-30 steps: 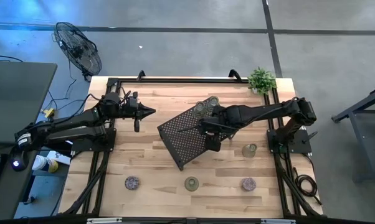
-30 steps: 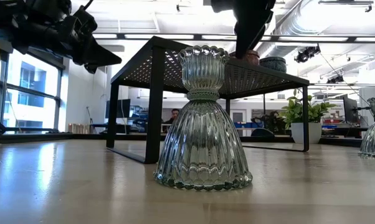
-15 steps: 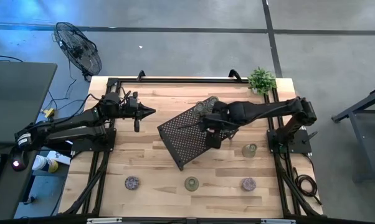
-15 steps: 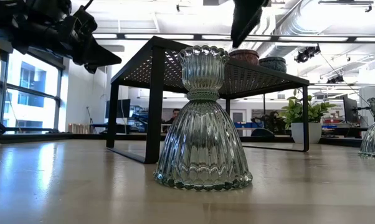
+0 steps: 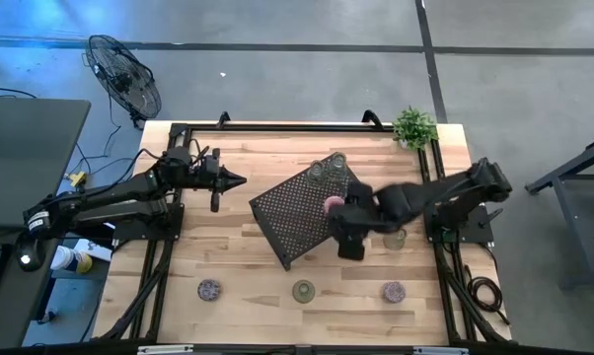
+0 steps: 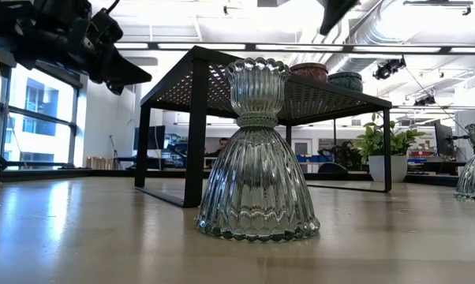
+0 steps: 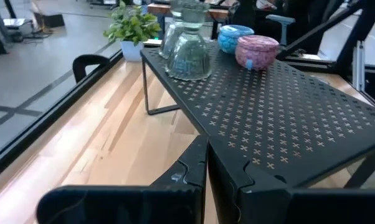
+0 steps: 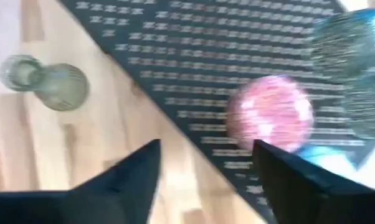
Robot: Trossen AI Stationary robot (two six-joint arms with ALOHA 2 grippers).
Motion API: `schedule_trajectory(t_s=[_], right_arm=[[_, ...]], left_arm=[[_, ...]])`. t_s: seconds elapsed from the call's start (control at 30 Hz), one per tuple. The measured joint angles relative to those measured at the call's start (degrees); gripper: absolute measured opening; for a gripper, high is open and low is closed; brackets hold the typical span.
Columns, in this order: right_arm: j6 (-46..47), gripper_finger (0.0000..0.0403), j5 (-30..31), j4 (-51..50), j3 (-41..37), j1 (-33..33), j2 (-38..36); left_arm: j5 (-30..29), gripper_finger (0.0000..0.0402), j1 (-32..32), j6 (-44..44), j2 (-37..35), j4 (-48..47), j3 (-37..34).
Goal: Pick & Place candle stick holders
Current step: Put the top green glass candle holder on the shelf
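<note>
We see the left arm stretched from the table's left edge toward the middle, its wrist level above the wood and its gripper [image 5: 236, 180] pointing right; the two dark fingers [image 7: 197, 168] lie pressed together with nothing between them. The right arm reaches in from the right edge, elbow bent near its base, forearm angled toward the table's centre. The right gripper [image 5: 350, 247] hangs above the surface (its outline is smeared in the high view), and its two fingers [image 8: 137, 171] stand apart, holding nothing.
</note>
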Motion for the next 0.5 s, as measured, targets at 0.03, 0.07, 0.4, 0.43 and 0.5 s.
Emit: schedule_trajectory(t_s=[0.03,0.07,0.4,0.43,0.5], right_arm=[[1.45,0.0222,0.4,2.9,-3.03,1.35,-1.26],[2.98,0.0195,0.82,5.99,-6.1,2.72,-2.77],[28.74,0.002,7.81,17.76,-27.66,16.73,-18.94],[32.3,0.0023,8.59,16.61,-29.16,18.12,-20.02],[39.84,0.0022,10.28,13.6,-32.09,20.53,-21.51]], left_arm=[[0.08,0.0012,-0.02,0.39,0.0,0.01,0.0],[0.1,0.0012,-0.02,0.49,0.0,0.03,0.0],[-3.19,0.0012,-7.82,2.45,0.02,4.23,0.0],[-4.87,0.0012,-9.4,2.94,0.02,4.55,0.0],[-8.22,0.0012,-12.55,3.28,0.02,5.22,0.0]])
